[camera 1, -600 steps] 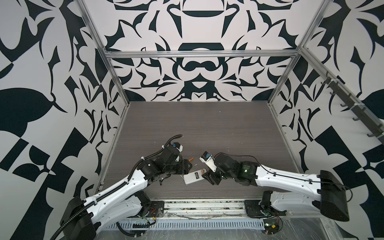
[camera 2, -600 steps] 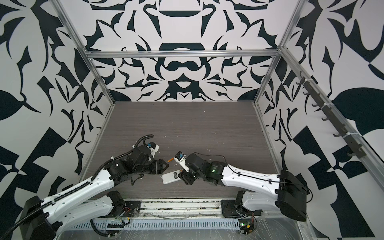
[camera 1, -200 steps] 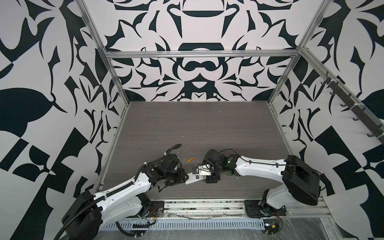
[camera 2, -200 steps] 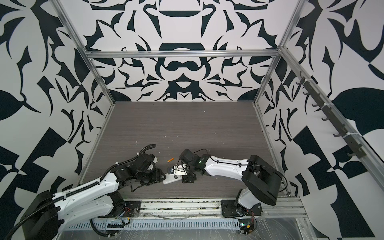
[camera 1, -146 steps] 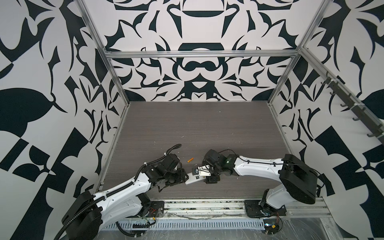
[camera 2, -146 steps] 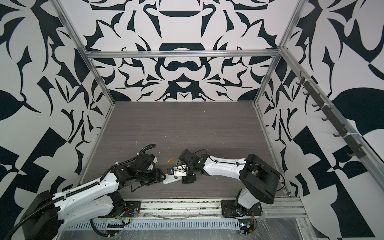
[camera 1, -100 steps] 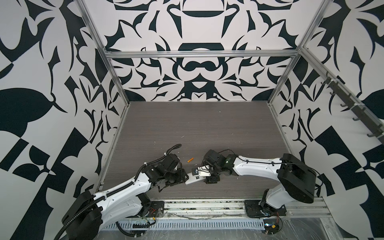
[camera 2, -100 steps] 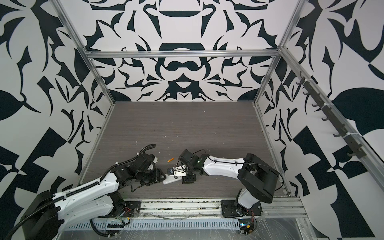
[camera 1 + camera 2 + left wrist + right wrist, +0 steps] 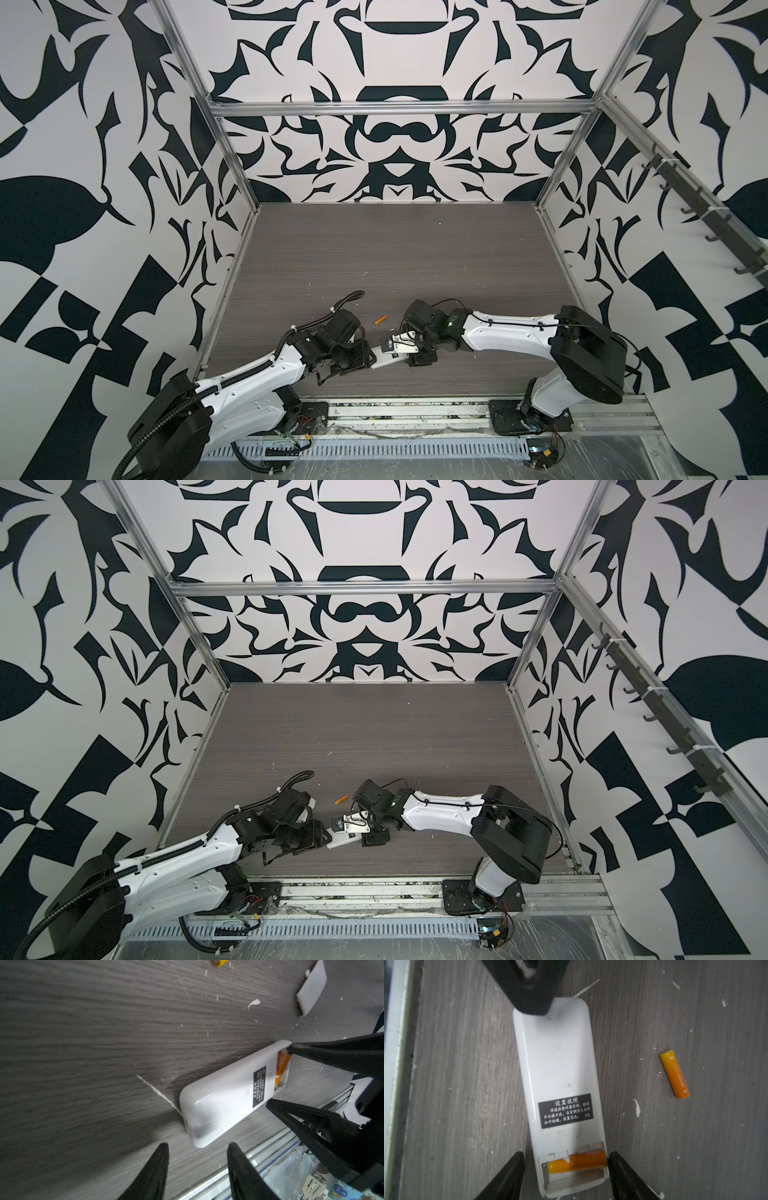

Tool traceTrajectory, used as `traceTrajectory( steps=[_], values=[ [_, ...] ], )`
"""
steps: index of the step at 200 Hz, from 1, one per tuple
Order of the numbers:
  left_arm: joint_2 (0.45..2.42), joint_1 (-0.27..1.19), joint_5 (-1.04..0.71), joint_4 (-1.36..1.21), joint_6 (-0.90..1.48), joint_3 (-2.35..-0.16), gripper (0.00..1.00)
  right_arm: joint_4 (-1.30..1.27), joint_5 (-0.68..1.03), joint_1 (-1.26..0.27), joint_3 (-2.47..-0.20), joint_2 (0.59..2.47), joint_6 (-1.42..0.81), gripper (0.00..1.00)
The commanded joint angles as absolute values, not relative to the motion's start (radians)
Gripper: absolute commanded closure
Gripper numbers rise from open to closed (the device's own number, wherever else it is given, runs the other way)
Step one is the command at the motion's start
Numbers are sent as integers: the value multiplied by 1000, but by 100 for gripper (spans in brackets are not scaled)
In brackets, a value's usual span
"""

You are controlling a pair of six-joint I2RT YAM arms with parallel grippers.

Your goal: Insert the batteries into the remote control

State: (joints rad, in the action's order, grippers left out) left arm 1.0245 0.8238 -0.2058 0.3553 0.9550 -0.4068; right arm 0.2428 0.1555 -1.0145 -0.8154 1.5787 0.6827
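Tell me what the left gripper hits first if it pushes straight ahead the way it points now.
Most likely the near end of the remote control: the left gripper points at it with open jaws. It lies slightly to one side, and depth is unclear.

Black-and-white patterned walls (image 9: 395, 137) on three sides, framed by aluminium rails (image 9: 399, 109). Dark grey wood-grain floor (image 9: 395, 249), flecked white. Hook rack (image 9: 665, 712) along right wall. Even, diffuse light.
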Motion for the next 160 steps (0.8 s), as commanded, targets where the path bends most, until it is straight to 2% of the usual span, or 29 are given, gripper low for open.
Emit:
traceTrajectory(
  steps=[1, 38, 103, 160],
  values=[
    [1026, 819, -213, 349, 965, -396, 51, 256, 134, -1025, -842, 1574, 690, 33],
    [1020, 819, -210, 348, 973, -389, 51, 253, 109, -1036, -841, 1577, 693, 34],
    [1022, 819, -210, 334, 979, -381, 53, 250, 87, -1048, -838, 1581, 692, 50],
    [1041, 819, -215, 313, 984, -377, 54, 248, 63, -1054, -840, 1601, 691, 55]
  ],
)
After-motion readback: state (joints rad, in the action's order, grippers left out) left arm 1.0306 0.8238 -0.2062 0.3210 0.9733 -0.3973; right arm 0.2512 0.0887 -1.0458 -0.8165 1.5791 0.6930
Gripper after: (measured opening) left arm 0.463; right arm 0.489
